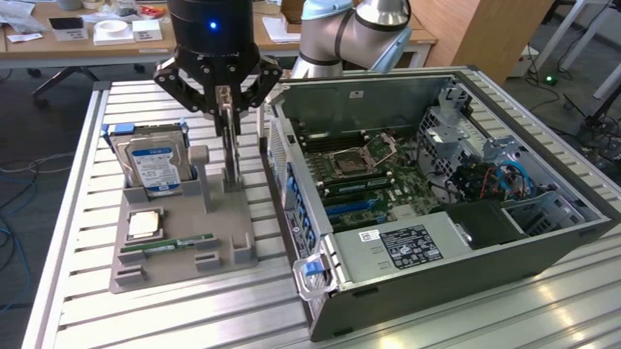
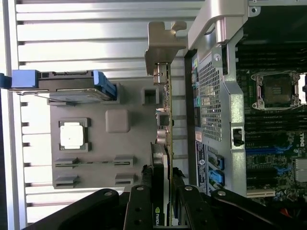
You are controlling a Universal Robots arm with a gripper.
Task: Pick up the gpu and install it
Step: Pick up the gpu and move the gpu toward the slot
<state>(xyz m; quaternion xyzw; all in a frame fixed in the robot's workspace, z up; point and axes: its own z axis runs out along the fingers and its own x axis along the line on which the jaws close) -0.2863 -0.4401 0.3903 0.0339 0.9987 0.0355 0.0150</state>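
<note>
1. Jaws pinched on the gpu [image 1: 229,149], with black fingers [image 2: 140,203] on either side of its upper edge. The card stands on edge, upright.
2. Silver end bracket [image 2: 163,40] sits at the card's end farthest from the fingers.
3. Card's lower edge reaches the grey holder tray [image 1: 185,258] along the side nearest the computer case [image 1: 543,218]. Cannot tell whether it is seated in the slot or lifted clear.
4. Same tray holds a hard drive [image 1: 155,163] standing upright, with a CPU chip [image 1: 145,224] lying flat and a RAM stick [image 1: 167,246] standing on its long edge.
5. Tray lies toward the edge of the slatted worktop [image 1: 83,291] on the exterior view's left. The open case is just beside it, motherboard [image 1: 359,171] exposed.
</note>
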